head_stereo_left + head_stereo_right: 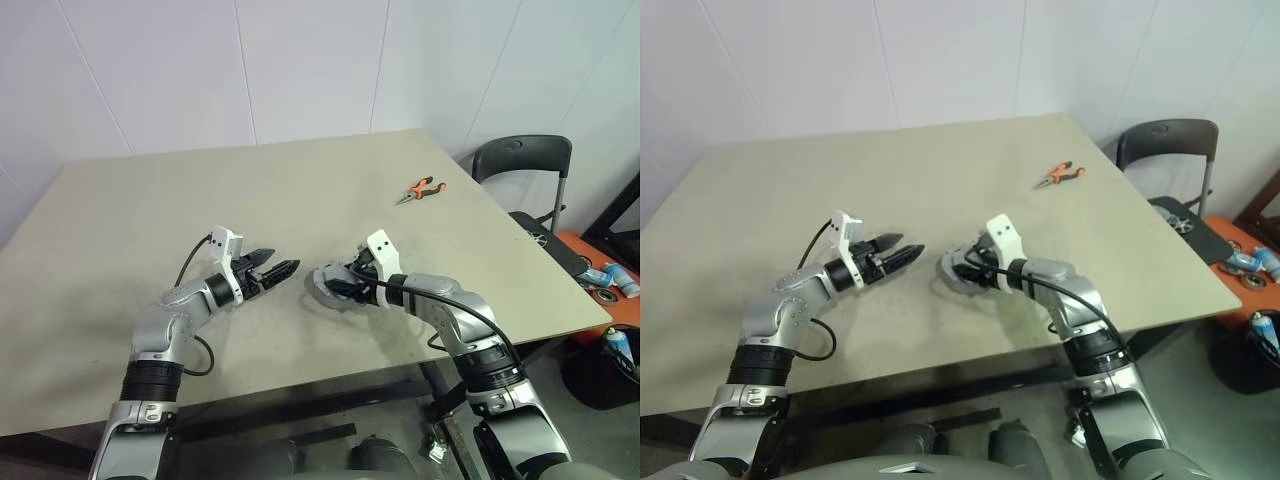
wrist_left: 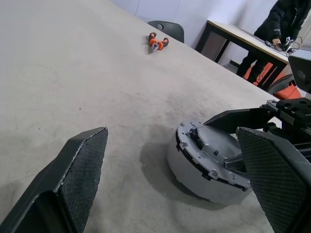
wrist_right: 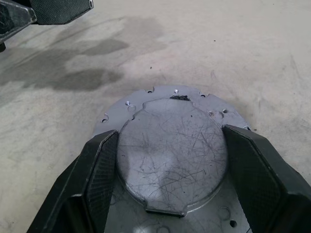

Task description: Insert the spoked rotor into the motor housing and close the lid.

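Observation:
The motor housing (image 2: 189, 179), a short round light-grey cylinder, stands on the table near its front middle. The lid (image 3: 170, 160), a grey scratched metal disc with a raised round centre and small holes at its rim, lies on top of it. My right gripper (image 1: 335, 285) comes in from the right, its fingers (image 3: 97, 179) pressed to either side of the lid's raised centre. My left gripper (image 1: 283, 262) hovers open just left of the housing, pointing at it with nothing between its fingers. The spoked rotor is hidden.
Orange-handled pliers (image 1: 420, 188) lie far back right on the beige table (image 1: 150, 220). A dark chair (image 1: 520, 160) stands off the table's right edge, with bottles and round metal parts on an orange surface beyond. A person (image 2: 286, 19) stands at a distant desk.

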You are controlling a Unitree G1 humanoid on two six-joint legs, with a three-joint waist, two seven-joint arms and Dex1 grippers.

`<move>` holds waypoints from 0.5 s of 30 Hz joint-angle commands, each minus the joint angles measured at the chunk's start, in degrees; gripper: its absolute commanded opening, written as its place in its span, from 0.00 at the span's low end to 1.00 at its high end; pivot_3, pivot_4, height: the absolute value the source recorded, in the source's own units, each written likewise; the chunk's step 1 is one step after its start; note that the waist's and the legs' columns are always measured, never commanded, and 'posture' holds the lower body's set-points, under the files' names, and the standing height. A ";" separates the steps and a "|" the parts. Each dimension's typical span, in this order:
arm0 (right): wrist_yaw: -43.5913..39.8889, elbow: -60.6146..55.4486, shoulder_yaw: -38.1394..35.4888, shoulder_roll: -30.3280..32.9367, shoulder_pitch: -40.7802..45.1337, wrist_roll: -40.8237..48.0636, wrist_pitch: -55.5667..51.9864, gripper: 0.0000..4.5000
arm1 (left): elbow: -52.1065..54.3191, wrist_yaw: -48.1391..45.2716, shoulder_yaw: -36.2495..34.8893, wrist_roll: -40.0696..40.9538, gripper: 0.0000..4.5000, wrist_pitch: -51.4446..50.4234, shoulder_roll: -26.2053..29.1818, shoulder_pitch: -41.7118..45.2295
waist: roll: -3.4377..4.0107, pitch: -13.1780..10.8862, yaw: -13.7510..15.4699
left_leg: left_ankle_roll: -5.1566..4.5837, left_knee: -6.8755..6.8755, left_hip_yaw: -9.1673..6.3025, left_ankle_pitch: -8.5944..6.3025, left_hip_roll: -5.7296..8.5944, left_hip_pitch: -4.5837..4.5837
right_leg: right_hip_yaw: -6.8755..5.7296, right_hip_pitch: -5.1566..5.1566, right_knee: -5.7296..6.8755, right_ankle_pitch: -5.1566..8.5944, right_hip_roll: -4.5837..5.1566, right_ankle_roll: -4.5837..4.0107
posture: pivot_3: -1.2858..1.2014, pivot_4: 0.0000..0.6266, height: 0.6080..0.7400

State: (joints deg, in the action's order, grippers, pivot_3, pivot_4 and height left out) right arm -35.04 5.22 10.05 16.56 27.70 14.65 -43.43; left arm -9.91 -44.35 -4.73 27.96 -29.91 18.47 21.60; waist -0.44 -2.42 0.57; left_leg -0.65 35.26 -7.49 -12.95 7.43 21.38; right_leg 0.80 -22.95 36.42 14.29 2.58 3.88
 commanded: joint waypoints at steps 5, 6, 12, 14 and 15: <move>-0.75 3.04 2.47 0.95 -0.71 -2.68 0.90 0.67 | 2.28 0.14 -0.34 0.29 1.00 0.57 0.22 0.20 | -0.02 0.05 0.00 | 0.00 0.00 0.00 0.00 0.00 -0.02 | 0.00 0.01 0.00 0.00 0.00 0.00 | 0.52 0.00 1.00; -0.74 3.34 2.60 1.06 -0.82 -3.03 1.25 0.67 | 2.40 0.19 -0.35 0.32 1.00 0.54 0.20 0.13 | -0.03 0.06 0.00 | 0.00 0.00 0.00 0.00 0.00 -0.02 | 0.00 0.02 0.00 0.00 0.00 0.00 | 0.52 0.00 1.00; 0.40 6.31 2.71 0.72 -0.33 -4.84 3.20 0.67 | 3.11 0.46 -0.30 1.04 1.00 -0.04 -0.25 0.83 | -0.07 0.16 0.02 | 0.02 0.04 0.00 0.00 -0.01 -0.23 | 0.00 0.29 -0.01 0.05 -0.01 -0.07 | 0.52 0.00 1.00; 0.82 7.09 2.44 0.67 -0.05 -5.06 3.50 0.67 | 3.01 0.30 -0.24 1.15 1.00 -0.03 -0.44 1.50 | -0.06 0.15 0.03 | 0.02 0.05 0.00 0.00 -0.01 -0.41 | 0.00 0.49 -0.02 0.14 -0.01 -0.15 | 0.52 0.00 1.00; 1.19 7.50 2.28 0.59 0.09 -5.29 3.65 0.67 | 2.72 0.27 -0.18 1.13 1.00 0.03 -0.61 2.11 | -0.06 0.15 0.03 | 0.02 0.04 0.00 -0.01 -0.01 -0.55 | 0.00 0.63 -0.03 0.25 -0.01 0.00 | 0.52 0.00 1.00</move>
State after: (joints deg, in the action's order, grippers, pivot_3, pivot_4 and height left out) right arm -35.79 8.86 12.08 16.87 28.05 11.45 -38.74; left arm -8.85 -43.77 -4.74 28.18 -30.00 17.93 21.33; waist -0.50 -2.27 0.59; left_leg -0.62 35.31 -7.49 -12.96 7.41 20.71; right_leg 0.80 -22.27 36.37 14.56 2.58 3.89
